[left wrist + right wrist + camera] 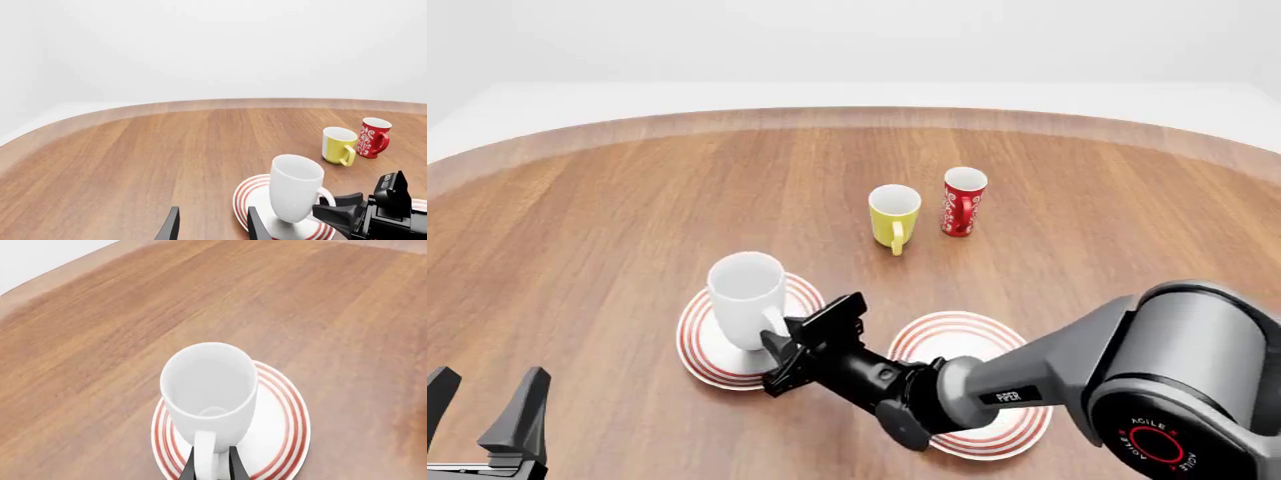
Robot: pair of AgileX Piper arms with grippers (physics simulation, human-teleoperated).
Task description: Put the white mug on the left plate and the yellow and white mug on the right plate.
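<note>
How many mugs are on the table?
3: the plain white ceramic mug stands on the left red-ringed plate; the yellow mug and red patterned mug stand farther back, side by side.

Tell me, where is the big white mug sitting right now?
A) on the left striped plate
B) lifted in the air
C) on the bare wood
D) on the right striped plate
A: the white mug stands upright on the left plate; the right plate holds no mug.

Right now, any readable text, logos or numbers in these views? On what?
"PIPER": on the right arm's forearm link, front view.
"AGILE": curved around the red ring on the right arm's large joint; the lettering after it is cut off.
The red mug carries a white ornamental pattern, no words.
Nothing else is legible.
</note>
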